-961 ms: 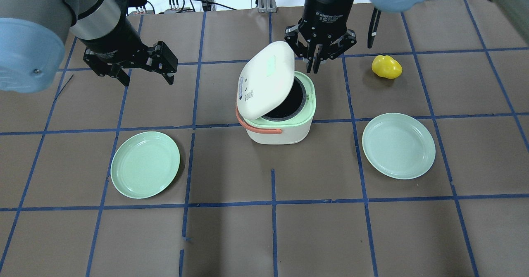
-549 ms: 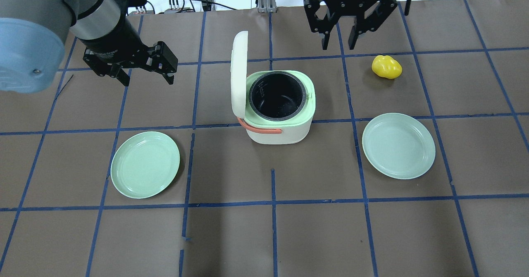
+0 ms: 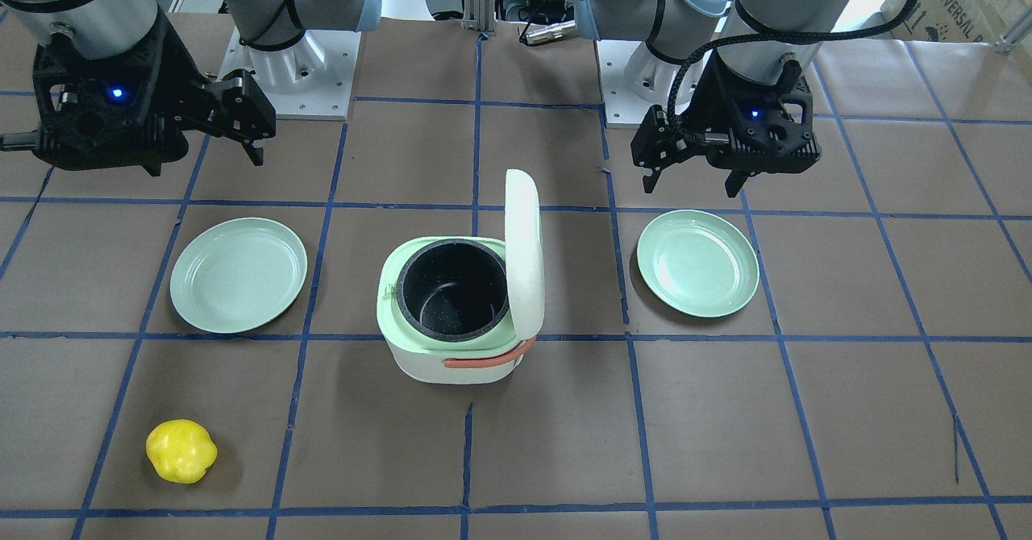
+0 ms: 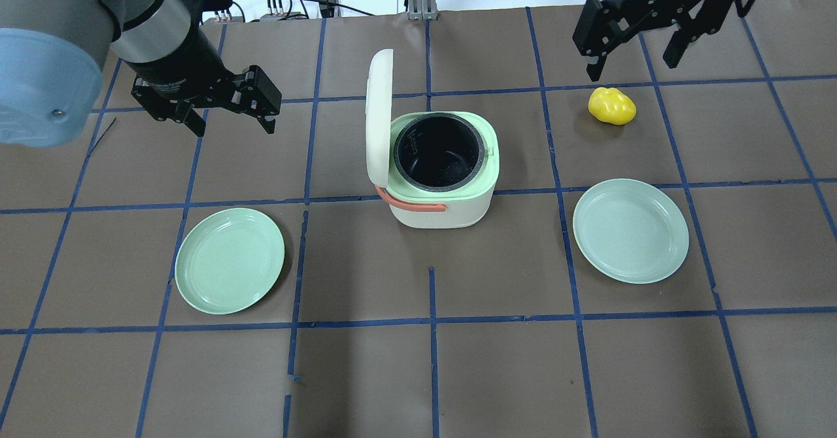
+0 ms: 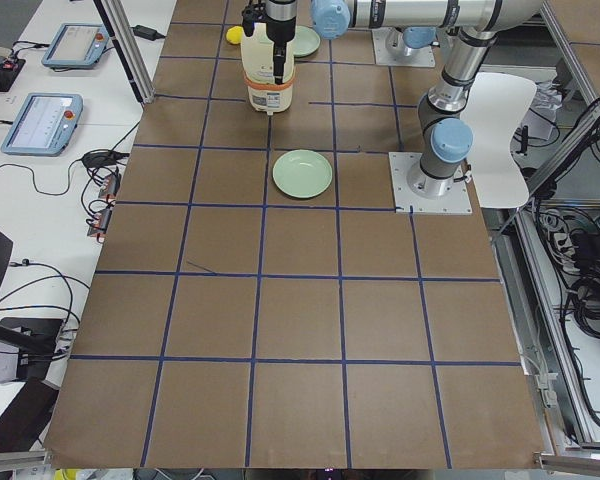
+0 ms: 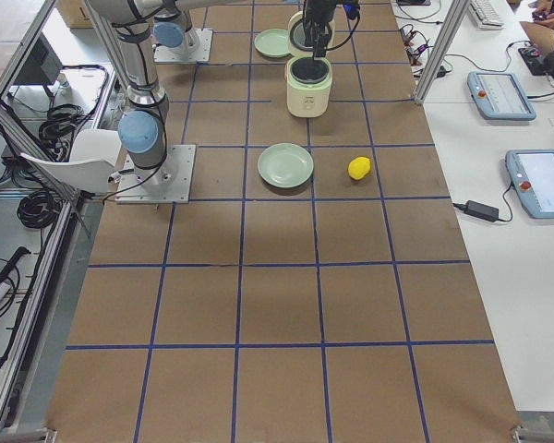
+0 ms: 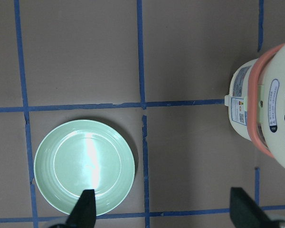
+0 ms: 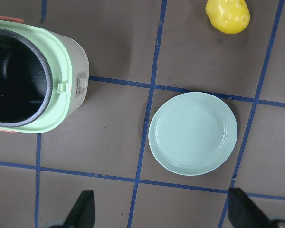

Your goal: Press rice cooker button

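- From my remote station, the white plastic rice cooker (image 4: 451, 216), with a mint-green top rim and a salmon-coloured handle, stands near the middle of the brown paper-covered table (image 4: 431, 372), which is marked with a blue tape grid.
- Its white rounded lid (image 4: 378, 117) stands upright on the side toward the robot's left. This exposes the black inner pot (image 4: 438, 153), in which I see no contents.
- On the green rim, the right wrist view shows a small green tab (image 8: 62, 87) — I cannot tell whether this is the button.
- The left wrist view shows printed marks on the lid's outer face, too small for me to read.
- The left gripper (image 4: 233, 125) hangs above the table, well apart from the cooker on its lid side. Its fingers are spread wide and hold nothing.
- The right gripper (image 4: 632, 65) hangs high above the table, nearer the robot than the lumpy yellow plastic object (image 4: 611, 105) — jaws wide, nothing between them, clear of the cooker.
- One round pale-green plate (image 4: 229, 260) lies flat on the robot's left of the cooker.
- A second round pale-green plate (image 4: 630, 230) lies flat on its right, nearer the robot than the yellow object.
- Neither plate touches the cooker.
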`<state>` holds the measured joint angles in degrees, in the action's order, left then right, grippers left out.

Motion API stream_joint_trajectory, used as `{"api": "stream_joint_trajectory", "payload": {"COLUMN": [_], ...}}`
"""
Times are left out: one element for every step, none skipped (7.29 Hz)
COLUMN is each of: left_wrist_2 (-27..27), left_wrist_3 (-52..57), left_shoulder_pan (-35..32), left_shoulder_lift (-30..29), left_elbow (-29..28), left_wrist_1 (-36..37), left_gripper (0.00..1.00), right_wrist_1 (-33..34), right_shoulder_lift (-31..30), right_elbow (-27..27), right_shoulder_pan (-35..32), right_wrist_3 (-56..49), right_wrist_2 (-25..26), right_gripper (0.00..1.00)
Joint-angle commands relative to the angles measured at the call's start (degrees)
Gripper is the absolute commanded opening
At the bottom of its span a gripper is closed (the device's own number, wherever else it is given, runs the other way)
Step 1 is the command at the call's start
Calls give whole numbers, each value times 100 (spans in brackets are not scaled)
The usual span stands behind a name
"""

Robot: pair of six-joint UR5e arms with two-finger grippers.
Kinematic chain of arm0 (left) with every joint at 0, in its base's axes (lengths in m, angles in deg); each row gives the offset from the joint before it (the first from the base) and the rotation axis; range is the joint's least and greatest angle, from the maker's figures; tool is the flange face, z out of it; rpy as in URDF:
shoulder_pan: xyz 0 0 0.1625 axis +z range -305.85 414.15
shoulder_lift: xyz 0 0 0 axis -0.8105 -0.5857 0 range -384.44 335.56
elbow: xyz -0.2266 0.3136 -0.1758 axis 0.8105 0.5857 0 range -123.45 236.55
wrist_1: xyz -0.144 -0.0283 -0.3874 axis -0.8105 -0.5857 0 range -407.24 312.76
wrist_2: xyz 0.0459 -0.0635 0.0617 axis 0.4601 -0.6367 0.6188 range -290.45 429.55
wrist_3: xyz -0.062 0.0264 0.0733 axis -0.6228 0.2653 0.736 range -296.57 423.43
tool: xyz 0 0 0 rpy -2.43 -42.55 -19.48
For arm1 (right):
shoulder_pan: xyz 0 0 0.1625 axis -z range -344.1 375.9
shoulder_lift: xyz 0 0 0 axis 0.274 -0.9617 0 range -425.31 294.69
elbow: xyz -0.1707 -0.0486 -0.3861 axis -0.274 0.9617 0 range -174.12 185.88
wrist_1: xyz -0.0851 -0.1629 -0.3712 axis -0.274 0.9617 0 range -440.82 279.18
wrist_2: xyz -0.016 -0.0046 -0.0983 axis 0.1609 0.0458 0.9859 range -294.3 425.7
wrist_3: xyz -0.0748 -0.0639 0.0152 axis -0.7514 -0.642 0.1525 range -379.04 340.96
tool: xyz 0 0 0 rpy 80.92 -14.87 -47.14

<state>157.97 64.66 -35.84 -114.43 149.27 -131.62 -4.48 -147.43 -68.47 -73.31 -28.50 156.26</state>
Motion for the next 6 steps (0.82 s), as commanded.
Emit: {"api": "stream_joint_trajectory", "payload": {"left_wrist_2": [8, 8, 8, 8, 8, 0], "left_wrist_3": [0, 0, 0, 0, 0, 0], "left_shoulder_pan": [-2, -2, -2, -2, -2, -2], "left_shoulder_lift": [0, 0, 0, 0, 0, 0], "left_elbow": [0, 0, 0, 0, 0, 0], "left_wrist_1": [0, 0, 0, 0, 0, 0], "left_gripper": [100, 100, 100, 100, 100, 100], "right_wrist_1": [274, 293, 363, 616, 810, 847], "right_shoulder_lift": [-50, -154, -312, -479, -559, -560], "right_elbow": [-273, -421, -701, -974, -1151, -1161], "right_shoulder_pan": [105, 88, 88, 79, 70, 70], "right_wrist_3": [-118, -118, -100, -65, -21, 49], "right_wrist_2": [-187, -206, -224, -206, -197, -197], "right_gripper": [100, 100, 100, 100, 100, 100]}}
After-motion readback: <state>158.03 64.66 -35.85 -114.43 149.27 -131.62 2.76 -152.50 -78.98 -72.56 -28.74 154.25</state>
